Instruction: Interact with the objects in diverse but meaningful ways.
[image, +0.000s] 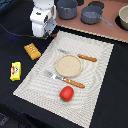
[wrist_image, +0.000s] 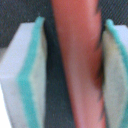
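Note:
My gripper (image: 46, 34) hangs low over the black cloth at the placemat's far corner, on the exterior view's left. In the wrist view its teal-edged pads (wrist_image: 31, 75) stand on either side of a long reddish-brown sausage (wrist_image: 77, 60), with narrow dark gaps between pads and sausage. The jaws are open around it. The orange-yellow dotted bread block (image: 32, 50) and the flat yellow packet (image: 15, 70) lie on the black cloth on the exterior view's left. The red tomato (image: 66, 93) sits at the placemat's near edge.
A striped placemat (image: 97, 85) holds a round wooden plate (image: 68, 64), a wooden-handled fork (image: 62, 78) and a knife (image: 80, 56). Two grey pots (image: 67, 7) (image: 91, 15) stand on a brown board behind. A bowl (image: 123, 17) is at the far right.

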